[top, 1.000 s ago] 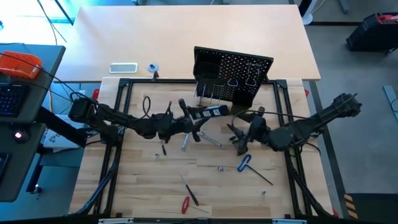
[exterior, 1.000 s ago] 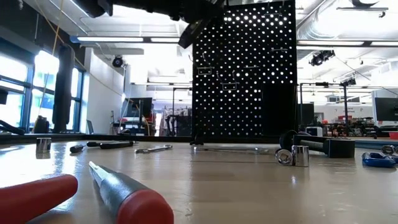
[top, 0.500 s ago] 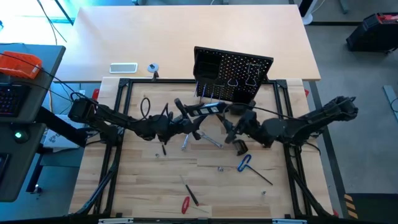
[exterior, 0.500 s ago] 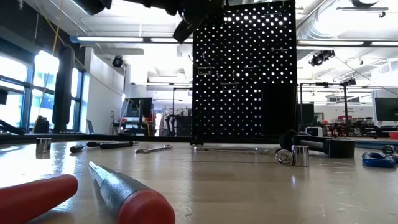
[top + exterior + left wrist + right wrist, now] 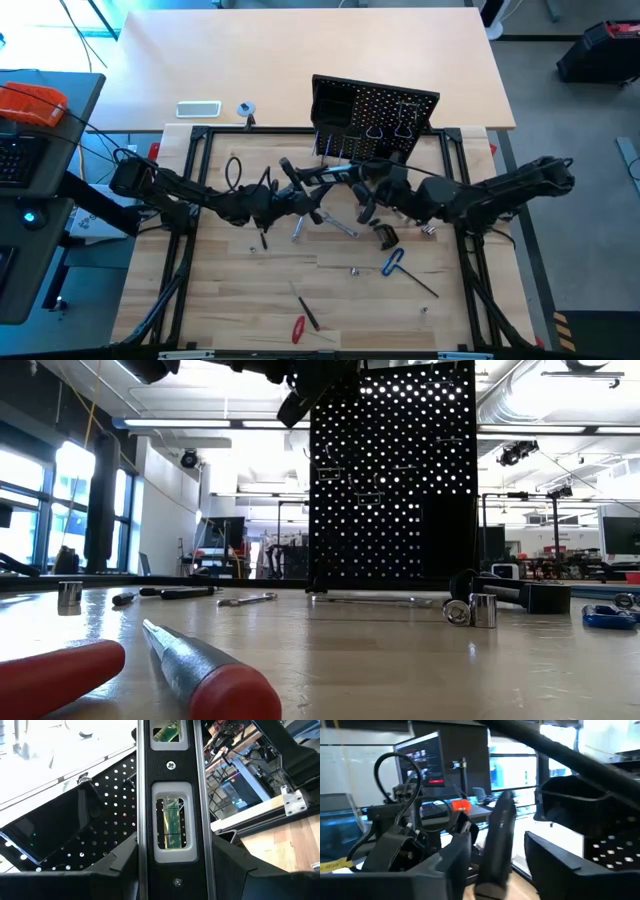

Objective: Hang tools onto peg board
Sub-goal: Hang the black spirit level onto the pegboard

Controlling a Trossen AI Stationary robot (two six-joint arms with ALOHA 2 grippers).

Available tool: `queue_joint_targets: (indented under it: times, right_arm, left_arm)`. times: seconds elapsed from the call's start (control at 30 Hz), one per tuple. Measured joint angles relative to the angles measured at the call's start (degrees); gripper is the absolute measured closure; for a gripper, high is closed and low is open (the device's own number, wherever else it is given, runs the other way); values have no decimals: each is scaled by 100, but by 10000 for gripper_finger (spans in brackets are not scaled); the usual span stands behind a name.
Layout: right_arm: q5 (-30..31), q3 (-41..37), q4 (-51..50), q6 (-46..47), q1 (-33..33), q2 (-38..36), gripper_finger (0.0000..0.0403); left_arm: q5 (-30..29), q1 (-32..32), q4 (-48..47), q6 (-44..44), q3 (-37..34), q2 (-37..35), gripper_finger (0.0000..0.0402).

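I'm gripping the bar level [image 5: 171, 815] in my left gripper [image 5: 300, 196], fingers clamped on its sides, just in front of the peg board [image 5: 385, 118]. My right gripper [image 5: 366, 188] is straddling the level's far end, part-open. If both are pulling unevenly, it's twisting loose and dropping.

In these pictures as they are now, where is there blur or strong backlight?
Low view: bright windows and ceiling lamps behind leave the black perforated peg board a silhouette; the near red-handled screwdriver is soft. Right wrist view: the black-and-silver bar level is smeared. Left wrist view: its green vial is sharp.
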Motion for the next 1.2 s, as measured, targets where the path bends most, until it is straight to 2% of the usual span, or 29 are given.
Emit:
queue_joint_targets:
  times: [0.27, 0.3, 0.47, 0.63, 0.77, 0.9, 1.2]
  right_arm:
    - [-76, 0, 257, -118, -162, 224, 359]
    - [-66, 0, 266, -191, -157, 224, 363]
    - [110, 0, 255, -475, -71, 190, 363]
    - [430, -4, 148, -1012, 61, -57, 363]
    - [848, -2, -329, -1293, 287, -449, 363]
    - [997, 0, -1128, -1261, 524, -1004, 363]
    - [1152, 0, -3707, -860, 946, -2390, 363]
  left_arm:
    - [-254, -9, 268, 415, 8, 152, 232]
    - [-268, -15, 269, 444, 13, 160, 232]
    - [-240, -35, 293, 459, 20, 188, 223]
    - [-333, -43, 499, 392, 0, 195, 146]
    - [-542, -144, 523, 471, 7, 190, 115]
    - [-569, -315, 527, 623, 7, 190, 111]
    - [-858, -619, 204, 781, 7, 190, 109]
